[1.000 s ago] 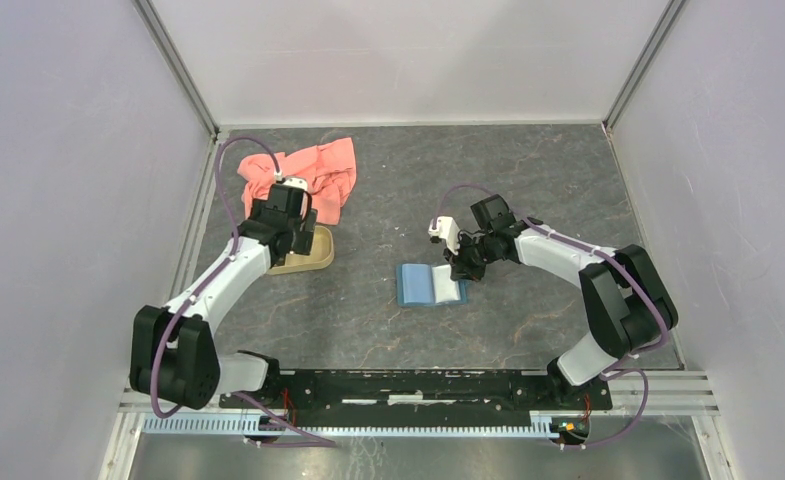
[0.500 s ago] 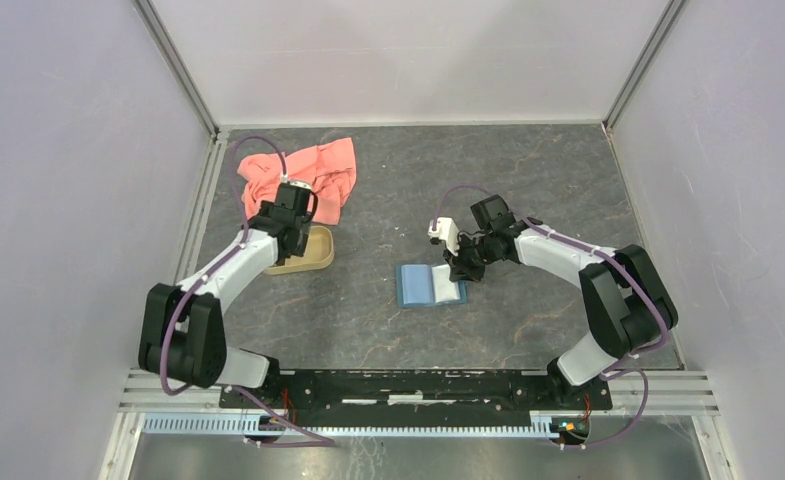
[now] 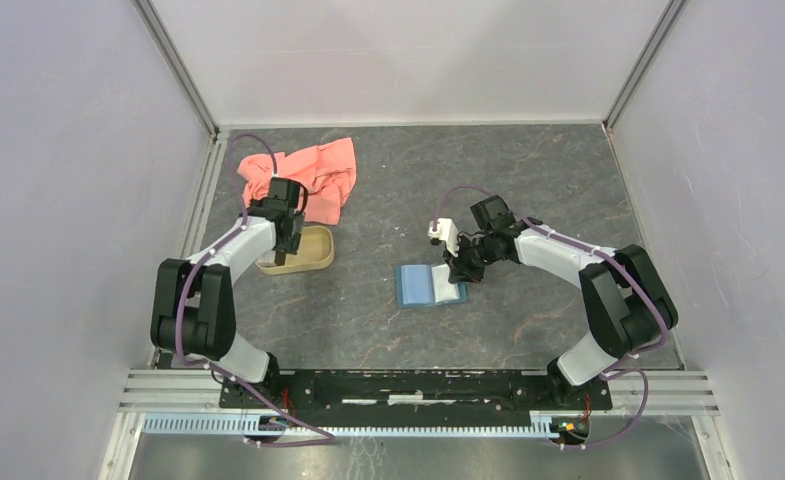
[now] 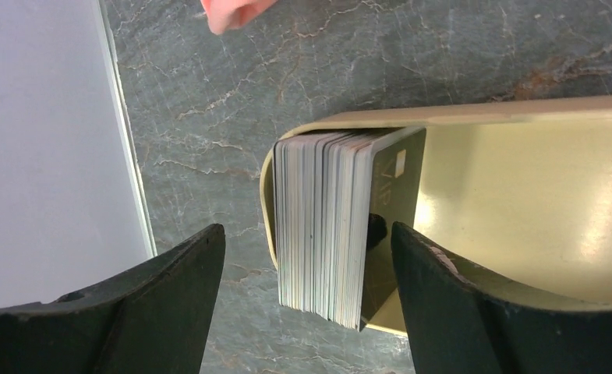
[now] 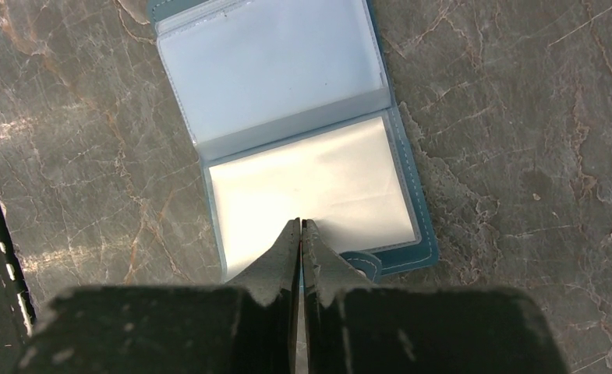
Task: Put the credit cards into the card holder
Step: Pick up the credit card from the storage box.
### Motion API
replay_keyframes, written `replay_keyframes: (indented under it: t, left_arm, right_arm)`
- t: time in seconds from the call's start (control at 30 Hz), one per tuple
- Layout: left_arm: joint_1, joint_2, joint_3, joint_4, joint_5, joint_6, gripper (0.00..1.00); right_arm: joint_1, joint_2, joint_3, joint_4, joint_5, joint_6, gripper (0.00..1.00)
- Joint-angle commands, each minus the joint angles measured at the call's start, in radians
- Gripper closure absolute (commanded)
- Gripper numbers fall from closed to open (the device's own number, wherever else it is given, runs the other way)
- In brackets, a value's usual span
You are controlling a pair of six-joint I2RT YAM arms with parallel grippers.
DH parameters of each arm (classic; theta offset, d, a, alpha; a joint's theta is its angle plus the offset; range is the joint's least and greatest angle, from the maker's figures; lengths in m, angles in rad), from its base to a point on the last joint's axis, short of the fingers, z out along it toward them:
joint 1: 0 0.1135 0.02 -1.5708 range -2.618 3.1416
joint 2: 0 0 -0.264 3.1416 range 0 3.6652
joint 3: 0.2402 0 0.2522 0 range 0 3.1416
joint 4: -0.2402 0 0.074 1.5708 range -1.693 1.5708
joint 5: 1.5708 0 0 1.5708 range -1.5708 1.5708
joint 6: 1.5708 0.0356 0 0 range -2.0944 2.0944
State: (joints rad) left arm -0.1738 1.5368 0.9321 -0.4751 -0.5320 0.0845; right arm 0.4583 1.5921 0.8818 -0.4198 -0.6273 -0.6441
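A stack of several credit cards stands on edge at the left end of a tan dish, with a gold card on its right face. My left gripper is open, one finger on each side of the stack, not touching it; in the top view it hovers over the dish. The teal card holder lies open on the table, pale sleeves up, and also shows in the top view. My right gripper is shut with its tips over the holder's near page.
A salmon-pink cloth lies bunched behind the dish, and its edge shows in the left wrist view. The left wall rail runs close beside the dish. The holder's snap tab sits next to my right fingertips.
My left arm has come down a little, with its gripper over the dish's left end. The right arm and the card holder have not moved.
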Motion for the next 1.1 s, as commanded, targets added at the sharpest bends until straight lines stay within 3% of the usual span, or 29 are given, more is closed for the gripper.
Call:
replay_keyframes:
  t: [0.0,0.73,0.93,1.07]
  left_arm:
    - [0.047,-0.009,0.033,0.039,0.085,0.022,0.16]
    - [0.073,-0.083,0.021,0.047,0.120,-0.005,0.28]
    - [0.074,-0.062,0.014,0.048,0.148,-0.007,0.12]
    - [0.085,-0.020,0.023,0.040,0.148,-0.016,0.08]
  right_arm:
    - [0.004,-0.014,0.017,-0.001,-0.025,-0.013,0.92]
    - [0.005,-0.014,0.019,-0.005,-0.028,-0.017,0.92]
    - [0.005,-0.012,0.019,-0.007,-0.028,-0.020,0.92]
    - [0.004,-0.012,0.019,-0.009,-0.029,-0.022,0.92]
